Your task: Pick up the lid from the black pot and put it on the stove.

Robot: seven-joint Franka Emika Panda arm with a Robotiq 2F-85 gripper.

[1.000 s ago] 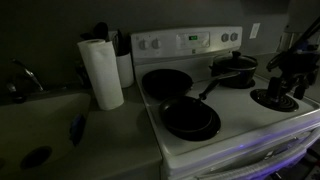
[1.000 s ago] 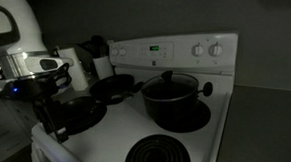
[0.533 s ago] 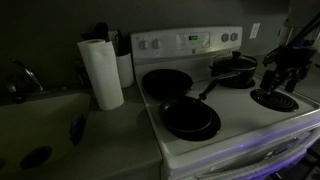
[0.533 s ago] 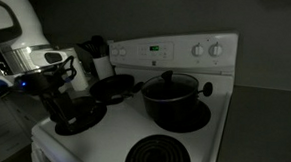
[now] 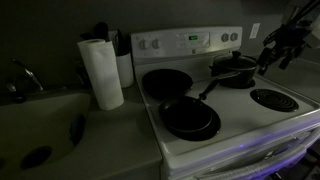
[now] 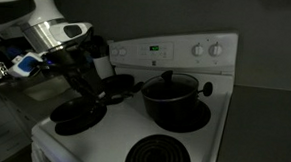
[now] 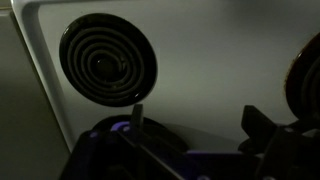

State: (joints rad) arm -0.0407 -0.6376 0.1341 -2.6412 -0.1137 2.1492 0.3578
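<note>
The black pot [image 5: 233, 71] stands on the stove's back burner with its short side handles; it also shows in an exterior view [image 6: 171, 95]. The lid [image 6: 168, 82] lies on the pot, its small knob up; it is dim in the exterior view [image 5: 232, 62]. The white stove [image 5: 250, 125] shows in both exterior views [image 6: 113, 129] and in the wrist view [image 7: 200, 50]. My gripper [image 5: 274, 52] hangs above the stove beside the pot, apart from it [image 6: 85, 80]. In the wrist view its fingers [image 7: 200, 125] are open and empty above the white stove top.
Two black frying pans [image 5: 165, 82] [image 5: 190, 118] sit on the burners away from the pot. A bare coil burner [image 5: 272, 99] [image 7: 108, 62] lies below the gripper. A paper towel roll [image 5: 101, 72] and a sink [image 5: 40, 125] are on the counter beside the stove.
My arm has risen from low over the front coil burner and moved toward the back of the stove, nearer the pot. The pot, lid and pans have not moved.
</note>
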